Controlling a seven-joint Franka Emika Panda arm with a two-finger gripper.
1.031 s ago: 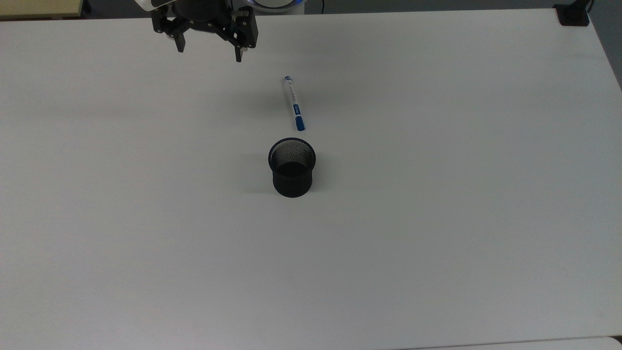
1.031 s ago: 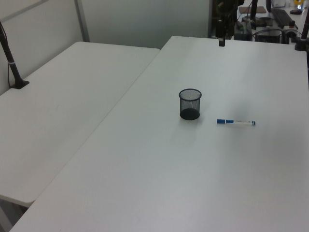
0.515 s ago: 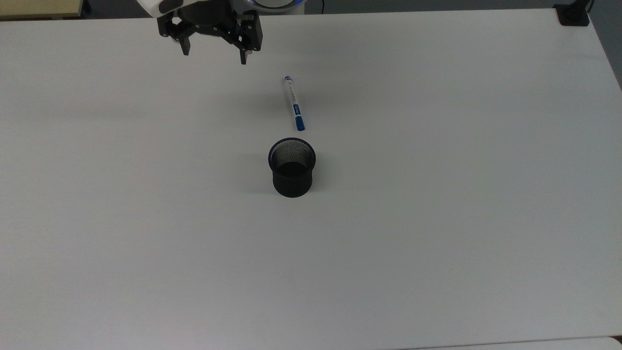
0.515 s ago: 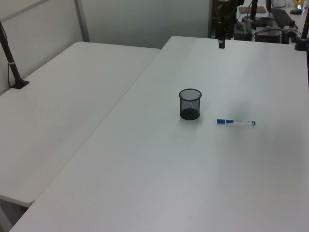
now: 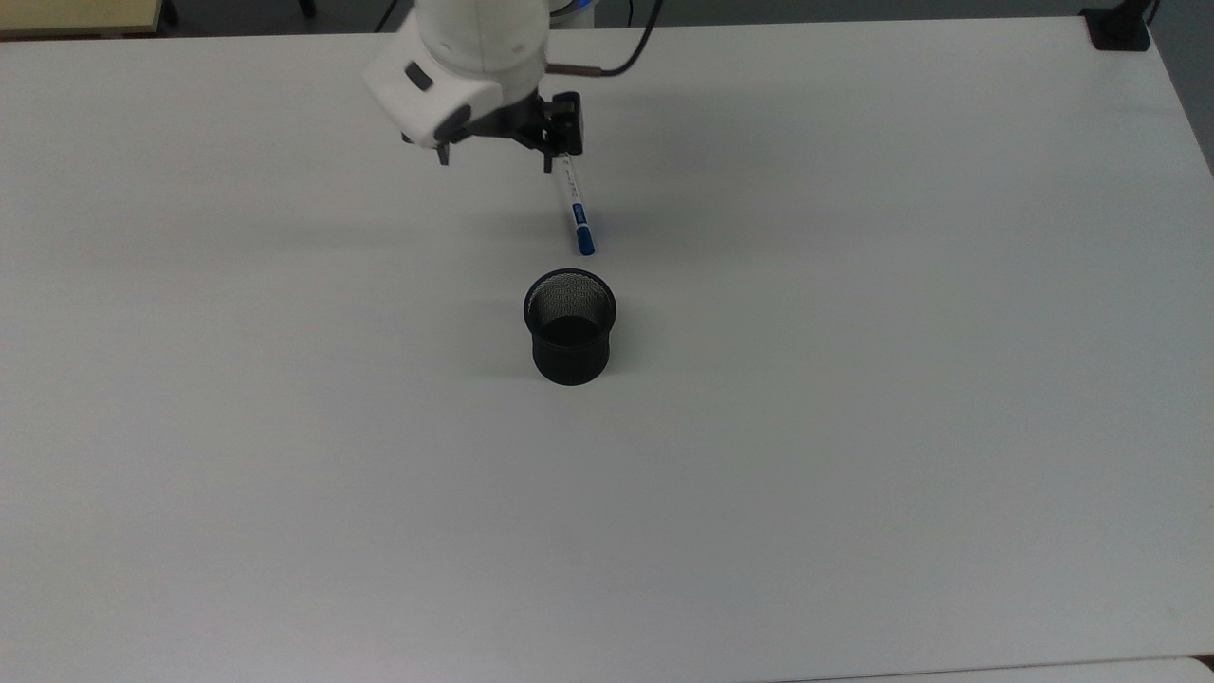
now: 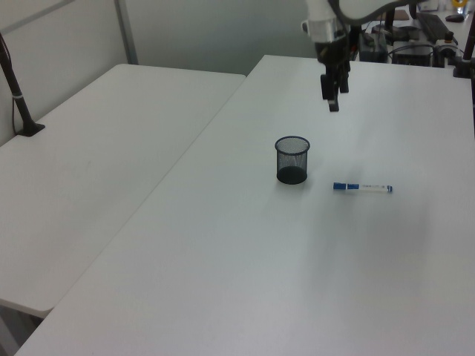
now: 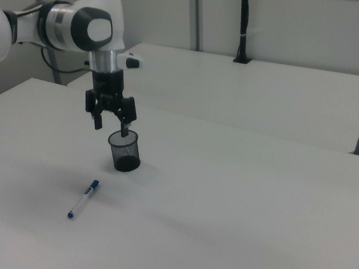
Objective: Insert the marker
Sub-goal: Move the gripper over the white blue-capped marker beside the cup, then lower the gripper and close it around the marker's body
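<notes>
the marker [image 5: 575, 205] lies flat on the white table [image 5: 854, 379], just beside the black mesh cup [image 5: 569, 327], its blue cap nearest the cup. the gripper [image 7: 110, 126] hangs in the air above the table, its 2 fingers spread and empty.

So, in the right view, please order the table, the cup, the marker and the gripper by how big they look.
1. Table, by far the largest.
2. Gripper, clearly bigger than the cup.
3. Cup.
4. Marker, slimmest and smallest.
</notes>
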